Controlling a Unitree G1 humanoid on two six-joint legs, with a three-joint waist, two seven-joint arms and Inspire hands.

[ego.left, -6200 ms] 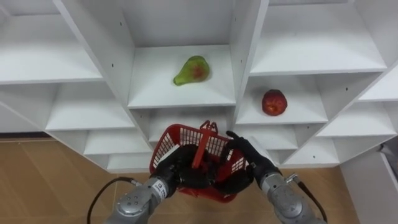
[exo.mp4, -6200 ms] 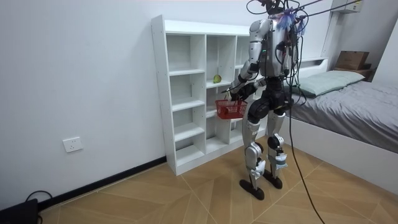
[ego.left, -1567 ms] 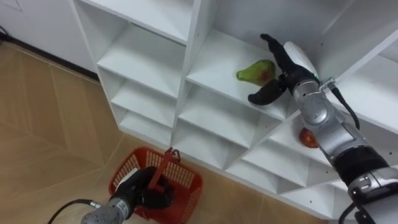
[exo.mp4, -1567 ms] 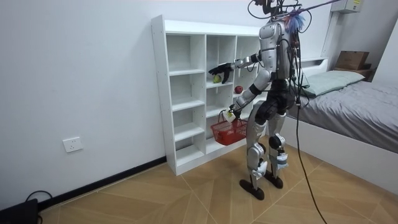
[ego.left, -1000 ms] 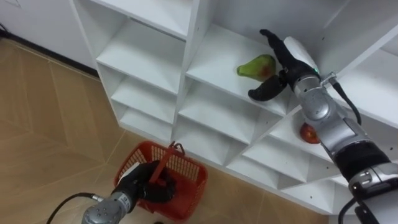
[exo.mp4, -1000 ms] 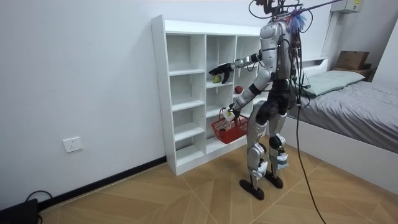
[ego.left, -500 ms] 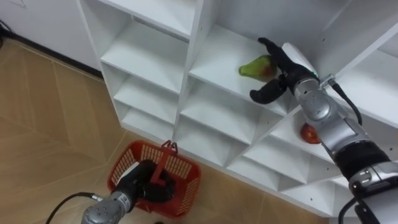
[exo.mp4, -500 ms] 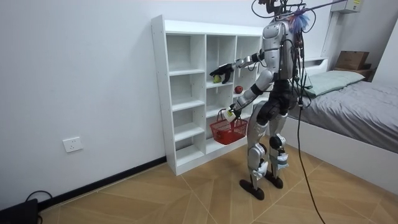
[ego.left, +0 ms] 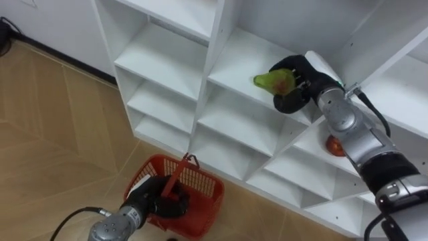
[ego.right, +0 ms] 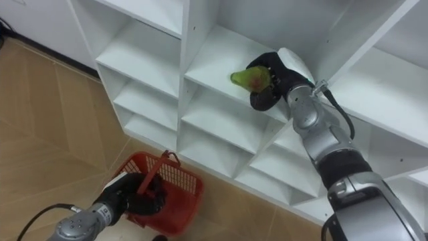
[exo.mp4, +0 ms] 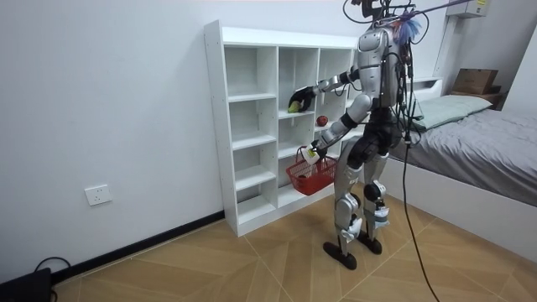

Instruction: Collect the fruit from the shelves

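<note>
– While the left hand (ego.left: 148,201) stays clamped on the red basket's (ego.left: 204,189) handle at 7 o'clock, what changed?
– The right hand (ego.left: 301,77), spread beside the pear (ego.left: 274,81) half a second ago, now curls round it inside the shelf (ego.left: 231,57), toward 1 o'clock. The apple (ego.left: 332,144) lies in a lower compartment, at 3 o'clock.

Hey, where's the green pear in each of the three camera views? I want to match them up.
Left eye view: the pear is upper right of centre, gripped by the right hand at a shelf of the white shelf unit.
Right eye view: the pear is just above centre, in that grip.
Room view: the pear is above centre, at the unit's middle column.
Shared landmark: the red basket, held in the left hand, below the pear.
</note>
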